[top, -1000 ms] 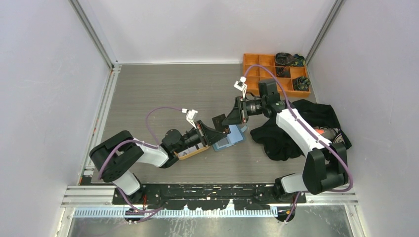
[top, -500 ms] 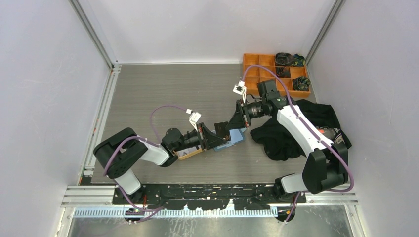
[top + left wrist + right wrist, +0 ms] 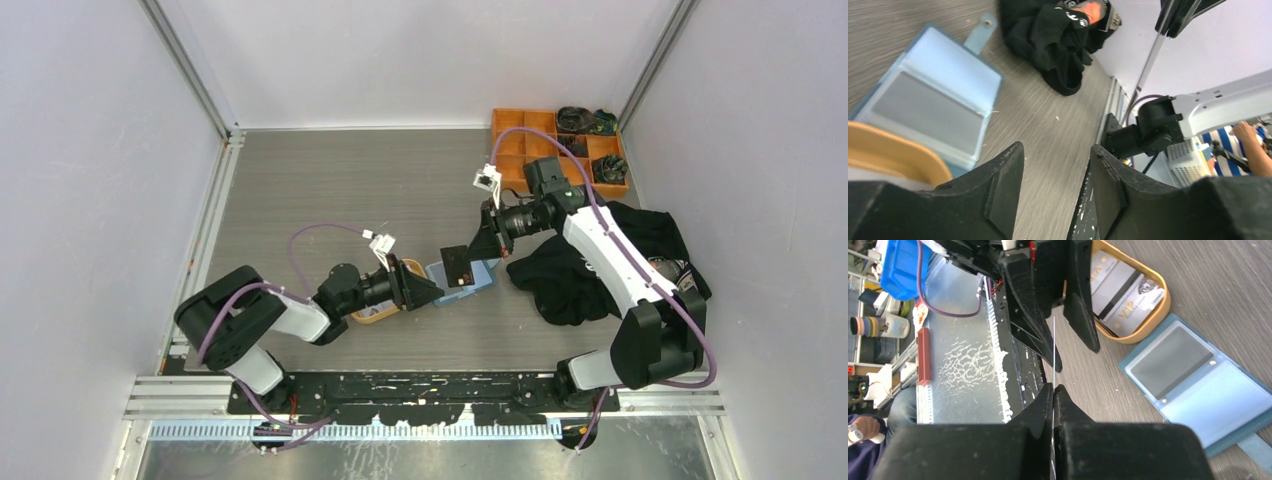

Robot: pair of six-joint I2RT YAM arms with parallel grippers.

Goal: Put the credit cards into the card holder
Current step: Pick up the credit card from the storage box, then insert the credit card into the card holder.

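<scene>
Open and flat on the bench (image 3: pixel 320 190): a blue card holder (image 3: pixel 953 60), touching an orange oval tray (image 3: pixel 898 151) on its left. Inside, clear pockets, one with a grey card (image 3: pixel 1173 362) tucked in. At the middle of one end, a light blue tab with a snap button (image 3: pixel 981 31). In the tray, more cards (image 3: pixel 1128 292), silver and white, one with a dark stripe, one lettered VIP.

Pinched between the right fingers (image 3: pixel 1048 405), pressed tight together on it: a dark card (image 3: pixel 457 266), sitting over the card holder's middle as seen from above, just ahead of the left fingers (image 3: pixel 1008 170). Those spread apart, with bare bench showing in the gap.

From above only: the dark card's broad face, plus an orange compartment box (image 3: pixel 545 140) at the far right corner and the full spread of a black cloth (image 3: pixel 590 270) right of the card holder. From the right wrist: the same card edge-on, no more than a thin bright line, and the print on the tray's cards. From the left wrist: the tab and part of the cloth, close up; held card not made out there.
</scene>
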